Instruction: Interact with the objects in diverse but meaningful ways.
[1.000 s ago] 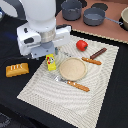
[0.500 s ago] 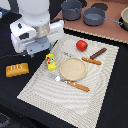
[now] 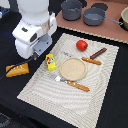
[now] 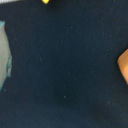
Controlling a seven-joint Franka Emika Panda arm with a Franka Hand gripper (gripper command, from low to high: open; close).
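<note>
The claw is released, though in the exterior view the robot's white arm (image 3: 35,27) hides its tip. As far as the pictures show, nothing is being held and each toy food lies loose, so the handling seems barely begun or between moves. On the pale striped mat (image 3: 45,97) the tomato (image 3: 81,45) sits near the far edge, the sausage (image 3: 98,53) just beside it toward the exterior view's right, and the yellow block (image 3: 50,62) stands near the plate (image 3: 74,68). Off the mat, on the black cloth at the exterior view's left, lies the bread loaf (image 3: 16,69). That loaf looks like the likeliest next target, since the arm leans low over the cloth between the loaf and the block.
</note>
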